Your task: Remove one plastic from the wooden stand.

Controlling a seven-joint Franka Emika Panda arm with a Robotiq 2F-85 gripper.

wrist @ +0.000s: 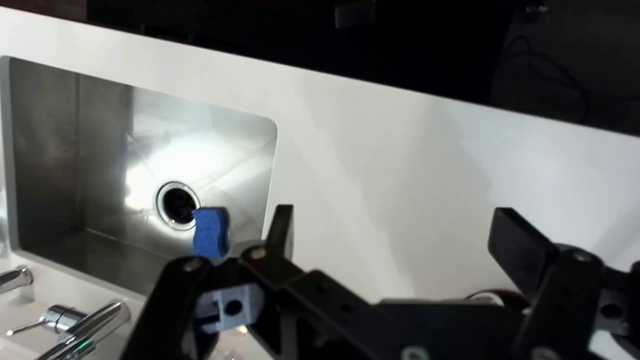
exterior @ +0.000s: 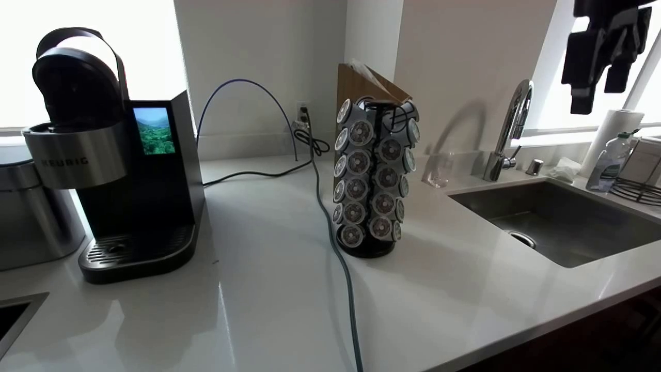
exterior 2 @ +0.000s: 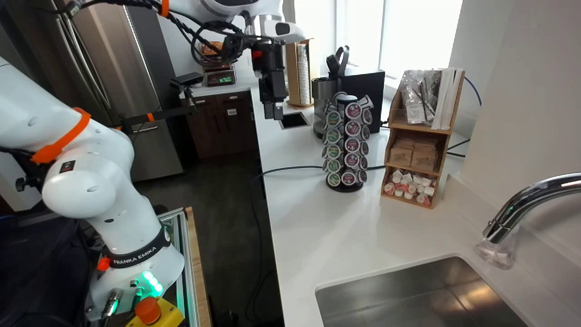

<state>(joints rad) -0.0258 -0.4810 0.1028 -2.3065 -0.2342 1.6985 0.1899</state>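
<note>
One Robotiq gripper, spread wide, holding nothing, above the countertop, clear plastic packets in the top compartment of the wooden stand, creamer cups in its bottom one, coffee-pod carousel beside it

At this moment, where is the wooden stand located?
In an exterior view, the wooden stand is right of centre on the counter, just to the right of the coffee pod rack.

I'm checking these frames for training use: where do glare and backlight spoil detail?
In both exterior views, the windows blow out to white; in an exterior view, the fingers look near-black against that brightness; in the wrist view, glare whitens part of the sink.
</note>
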